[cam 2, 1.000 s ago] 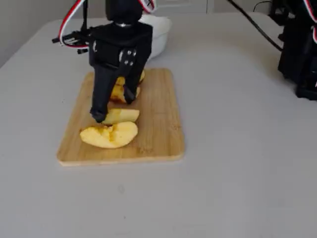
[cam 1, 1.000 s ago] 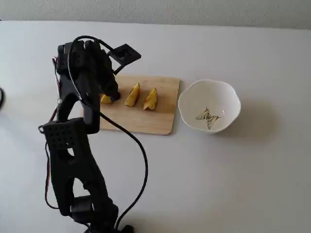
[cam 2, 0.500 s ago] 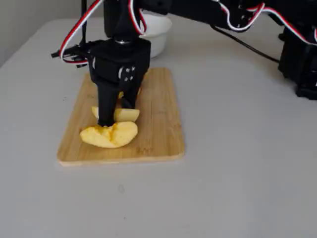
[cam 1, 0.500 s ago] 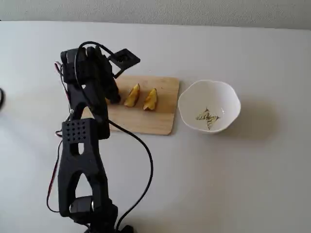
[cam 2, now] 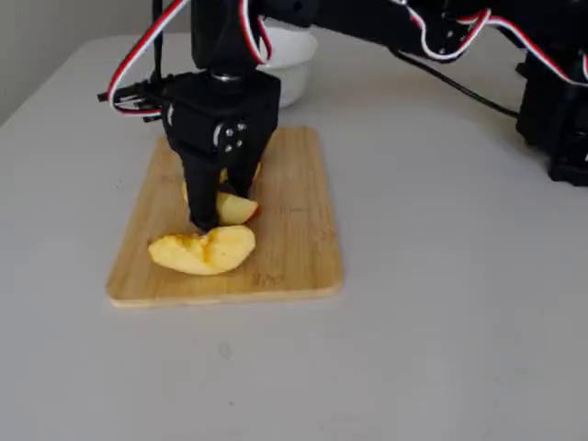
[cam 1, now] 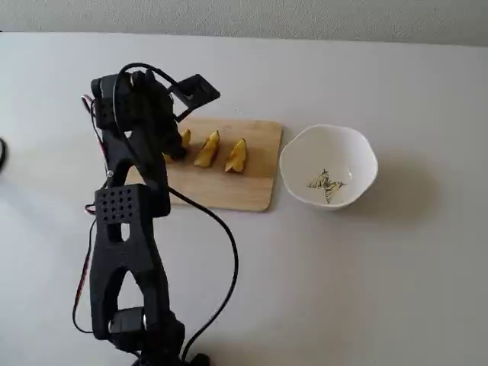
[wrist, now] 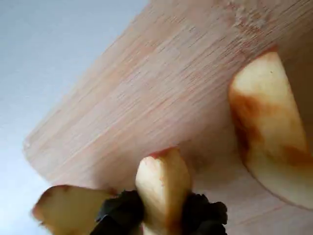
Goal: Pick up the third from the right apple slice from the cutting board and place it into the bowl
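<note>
The apple slice [wrist: 162,188] is clamped between the fingers of the gripper [cam 2: 217,219], at the nine o'clock end of the cutting board [cam 1: 252,191]. Whether it is lifted clear cannot be told. Carrying to the bowl [cam 1: 364,156], at three o'clock, is left. The fingertips are hidden by the arm in the high fixed view.

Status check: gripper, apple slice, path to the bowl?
Black two-finger gripper shut on pale yellow apple slice, low over light wooden cutting board. White wavy-rimmed bowl empty. Two other slices lie between.
</note>
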Controlling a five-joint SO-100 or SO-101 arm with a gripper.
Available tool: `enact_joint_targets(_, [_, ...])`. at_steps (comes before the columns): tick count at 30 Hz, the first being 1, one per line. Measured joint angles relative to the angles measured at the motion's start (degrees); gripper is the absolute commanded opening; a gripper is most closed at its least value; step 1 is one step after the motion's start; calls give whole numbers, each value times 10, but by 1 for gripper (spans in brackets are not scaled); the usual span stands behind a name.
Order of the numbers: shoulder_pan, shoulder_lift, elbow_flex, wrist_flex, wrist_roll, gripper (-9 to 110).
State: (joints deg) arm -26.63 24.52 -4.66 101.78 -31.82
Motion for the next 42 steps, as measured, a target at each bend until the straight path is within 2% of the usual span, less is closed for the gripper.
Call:
enact_joint_targets(9, [38,173,1,0,116,0])
enact_joint_targets(19, [292,323,1,0,255,0])
enact_joint_targets(26, [399,330,1,0,269,0])
enact_joint_targets(39, [463,281,1,1,269,1])
enact_joint_targets(42, [464,281,1,1,269,5])
